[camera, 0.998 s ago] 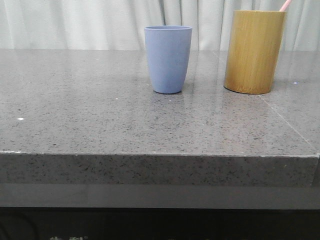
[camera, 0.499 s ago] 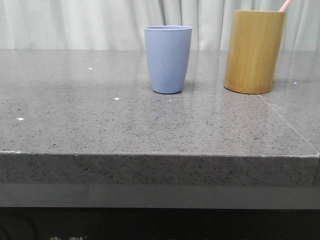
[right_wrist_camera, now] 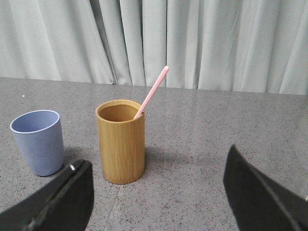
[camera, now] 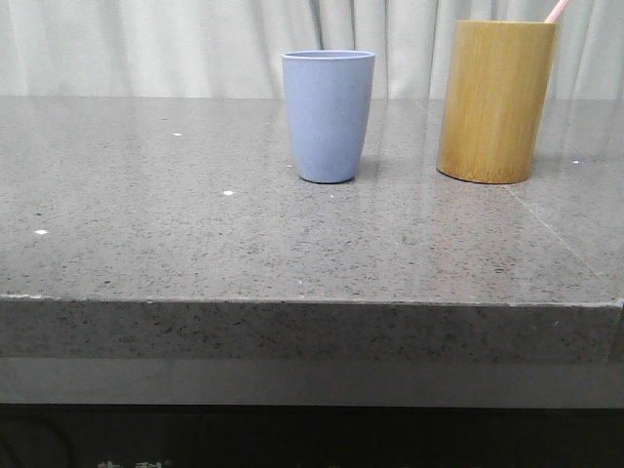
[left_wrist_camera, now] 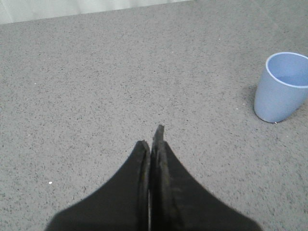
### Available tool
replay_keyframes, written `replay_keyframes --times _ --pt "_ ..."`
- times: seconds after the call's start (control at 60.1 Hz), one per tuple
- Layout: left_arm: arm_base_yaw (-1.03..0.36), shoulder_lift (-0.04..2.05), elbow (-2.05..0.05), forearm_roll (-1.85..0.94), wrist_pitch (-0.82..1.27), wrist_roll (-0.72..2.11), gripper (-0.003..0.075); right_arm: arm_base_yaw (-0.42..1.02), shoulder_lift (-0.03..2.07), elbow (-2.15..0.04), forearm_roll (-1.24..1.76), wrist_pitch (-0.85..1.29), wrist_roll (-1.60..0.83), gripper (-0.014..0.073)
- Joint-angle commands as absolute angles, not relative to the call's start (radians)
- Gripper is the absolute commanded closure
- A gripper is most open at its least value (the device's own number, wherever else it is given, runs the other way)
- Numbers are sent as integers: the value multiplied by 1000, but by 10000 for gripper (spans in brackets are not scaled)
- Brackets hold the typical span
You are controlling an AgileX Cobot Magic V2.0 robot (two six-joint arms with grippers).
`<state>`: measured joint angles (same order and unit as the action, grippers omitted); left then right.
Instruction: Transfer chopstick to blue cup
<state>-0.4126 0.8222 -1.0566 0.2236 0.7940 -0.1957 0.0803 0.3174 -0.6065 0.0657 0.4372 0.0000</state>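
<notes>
The blue cup (camera: 329, 115) stands upright and empty at the table's middle back; it also shows in the left wrist view (left_wrist_camera: 282, 86) and the right wrist view (right_wrist_camera: 38, 142). A pink chopstick (right_wrist_camera: 152, 92) leans out of the bamboo holder (right_wrist_camera: 121, 141); in the front view only its tip (camera: 557, 11) shows above the holder (camera: 495, 100). My left gripper (left_wrist_camera: 151, 142) is shut and empty over bare table, apart from the cup. My right gripper (right_wrist_camera: 156, 180) is open and empty, short of the holder. Neither gripper shows in the front view.
The grey speckled stone table (camera: 195, 224) has a front edge (camera: 292, 302) near the camera and a seam (camera: 561, 234) running forward from the holder. Pale curtains (right_wrist_camera: 216, 43) hang behind the table.
</notes>
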Motion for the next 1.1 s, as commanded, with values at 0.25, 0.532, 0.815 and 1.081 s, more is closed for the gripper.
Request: replay_keyframes --times 0.25,0.532,0.815,1.081 --pt "-409 409 -659 214 473 -211 739 80 336 -641 60 400 -8 22" --pt "-409 207 -501 193 317 -211 739 80 362 -641 142 353 0 22" --pt "-409 202 -498 193 317 -211 739 80 629 -646 389 56 8 22" --pt "-409 202 -498 193 317 -211 739 80 917 -760 452 -57 8 22"
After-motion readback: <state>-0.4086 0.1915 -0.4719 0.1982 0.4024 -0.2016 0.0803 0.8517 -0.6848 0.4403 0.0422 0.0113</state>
